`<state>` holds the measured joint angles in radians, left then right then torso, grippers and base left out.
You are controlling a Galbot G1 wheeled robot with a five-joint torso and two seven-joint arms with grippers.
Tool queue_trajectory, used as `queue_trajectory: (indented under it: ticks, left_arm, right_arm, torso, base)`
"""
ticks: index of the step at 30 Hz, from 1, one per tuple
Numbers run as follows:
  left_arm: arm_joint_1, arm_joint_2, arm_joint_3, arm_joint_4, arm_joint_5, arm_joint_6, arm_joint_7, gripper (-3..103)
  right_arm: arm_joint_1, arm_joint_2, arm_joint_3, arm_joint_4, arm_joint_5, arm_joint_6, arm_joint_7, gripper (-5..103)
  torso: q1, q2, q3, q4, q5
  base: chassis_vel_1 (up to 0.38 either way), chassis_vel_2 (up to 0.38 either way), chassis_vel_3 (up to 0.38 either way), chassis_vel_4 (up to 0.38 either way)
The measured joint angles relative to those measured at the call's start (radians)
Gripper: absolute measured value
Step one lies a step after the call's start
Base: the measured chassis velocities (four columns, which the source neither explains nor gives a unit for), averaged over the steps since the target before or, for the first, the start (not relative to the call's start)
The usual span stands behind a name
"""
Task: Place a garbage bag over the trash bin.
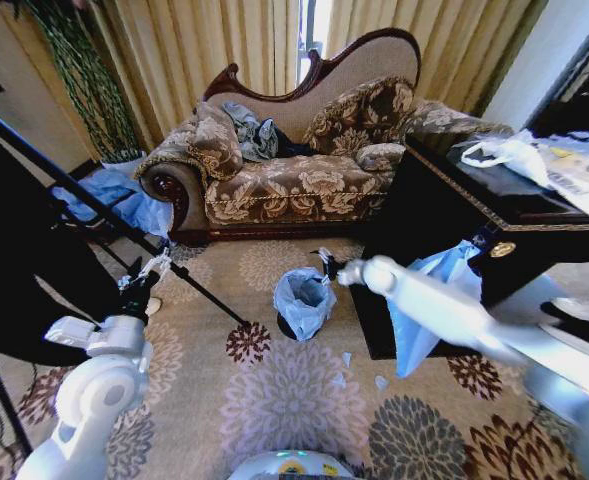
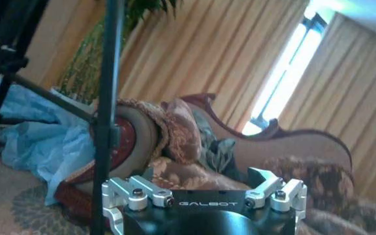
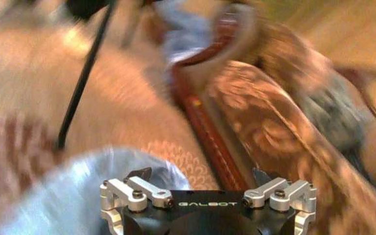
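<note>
Item: small black cylindrical trash bin (image 1: 292, 327), on the patterned carpet (image 1: 294, 400) before the brocade sofa (image 1: 294, 180). Status: thin pale blue see-through garbage bag (image 1: 304, 295) draped over its mouth, film bunched and sagging down the sides; base of the bin visible below.

Right gripper (image 1: 326, 264): just beside the bag's far edge; it is spread.

Left gripper (image 1: 154, 268): well apart, by the black tripod (image 1: 124, 225), idle; fingers spread.

Judgement: bag is on; smoothing the rim looks outstanding.
</note>
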<state>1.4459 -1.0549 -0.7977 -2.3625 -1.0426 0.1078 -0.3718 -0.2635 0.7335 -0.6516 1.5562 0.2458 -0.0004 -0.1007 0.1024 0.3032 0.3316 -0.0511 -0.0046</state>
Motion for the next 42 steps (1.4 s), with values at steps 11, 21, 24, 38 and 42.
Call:
queue_trajectory:
  ticks: [11,21,24,38,42]
  left_arm:
    - [0.195,-0.007,-0.102,-0.135,0.018,0.052,-0.031,99]
    - [0.256,-0.009,-0.048,-0.132,0.236,0.074,0.052,100]
    - [0.269,-0.037,-0.028,-0.135,0.280,0.075,0.074,100]
    - [0.443,-0.296,0.185,-0.125,0.783,-0.081,0.309,100]
    - [0.464,-0.333,0.195,-0.137,0.824,-0.119,0.328,100]
  right_arm:
    - [-0.562,-0.058,0.515,0.439,0.423,-0.043,0.317,100]
    - [-1.414,0.247,1.294,0.751,0.274,-0.048,0.255,100]
    - [-1.540,0.370,1.380,0.813,0.219,-0.030,0.191,100]
    - [-1.728,0.825,1.364,0.938,-0.120,0.084,0.009,100]
    - [-1.735,0.831,1.342,0.952,-0.133,0.049,0.006,100]
  torso:
    - [0.000,0.000,0.000,0.0023,-0.0006]
    - [0.000,0.000,0.000,0.0003,-0.0002]
    - [0.000,0.000,0.000,0.0002,-0.0015]
    - [0.000,0.000,0.000,0.0009,0.0000]
    - [0.000,0.000,0.000,0.0009,-0.0003]
  base:
    - [0.000,0.000,0.000,0.000]
    - [0.000,0.000,0.000,0.000]
    - [0.000,0.000,0.000,0.000]
    - [0.000,0.000,0.000,0.000]
    - [0.000,0.000,0.000,0.000]
